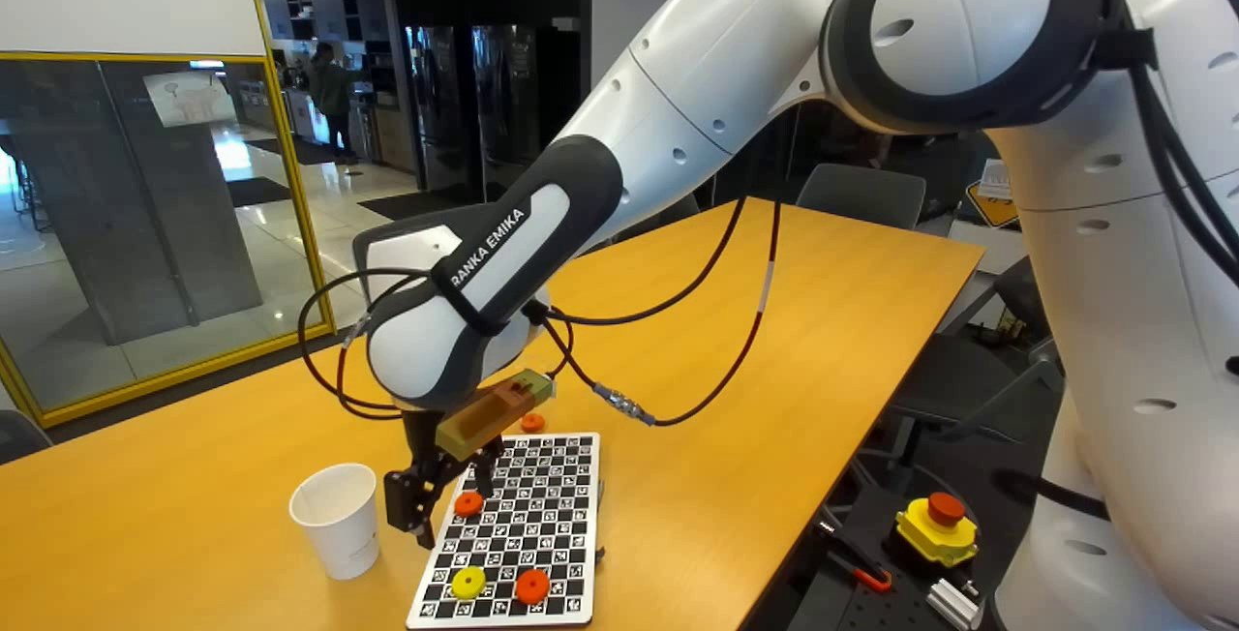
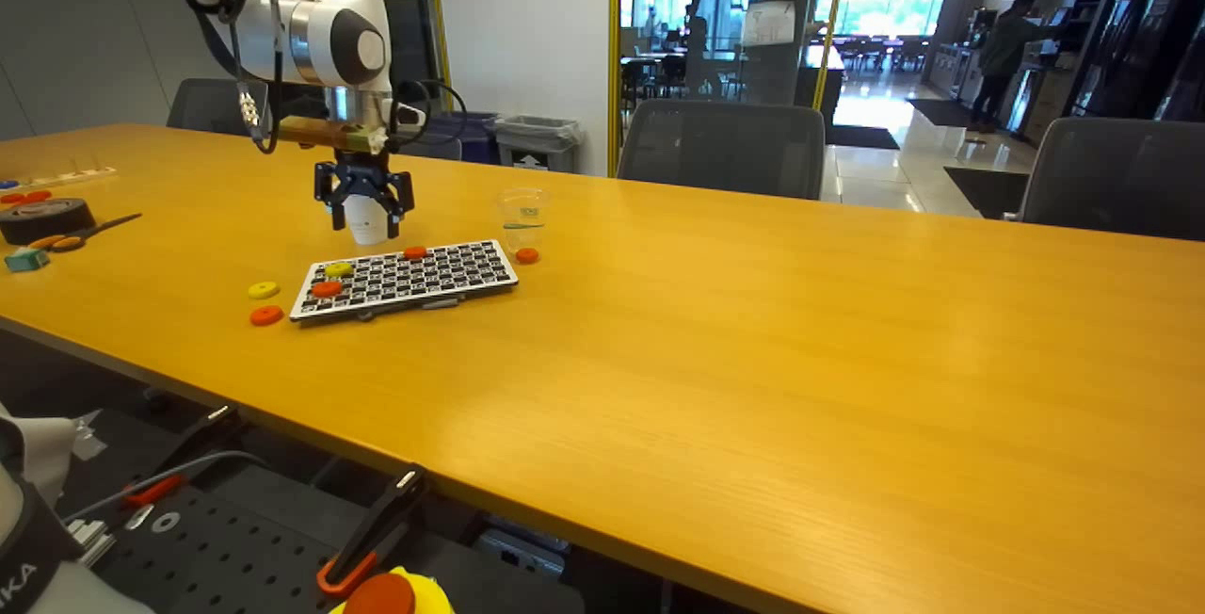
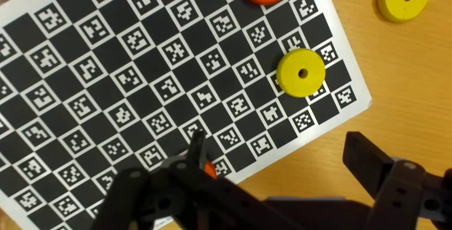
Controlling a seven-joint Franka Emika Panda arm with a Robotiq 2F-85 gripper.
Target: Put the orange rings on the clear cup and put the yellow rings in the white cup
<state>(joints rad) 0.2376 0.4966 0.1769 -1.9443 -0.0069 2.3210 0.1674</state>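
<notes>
Presumably I'm at the picking step: my fingers (image 3: 367, 164) hang wide apart, empty, near the white cup (image 1: 339, 525). Next, I should centre over the yellow ring (image 3: 298, 80) on the checkered board (image 3: 166, 85) and descend.

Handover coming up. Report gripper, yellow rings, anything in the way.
Gripper open, nothing held. Yellow ring on checkered board, second yellow ring on table. Orange ring partly behind gripper in wrist view, possibly in the way.
</notes>
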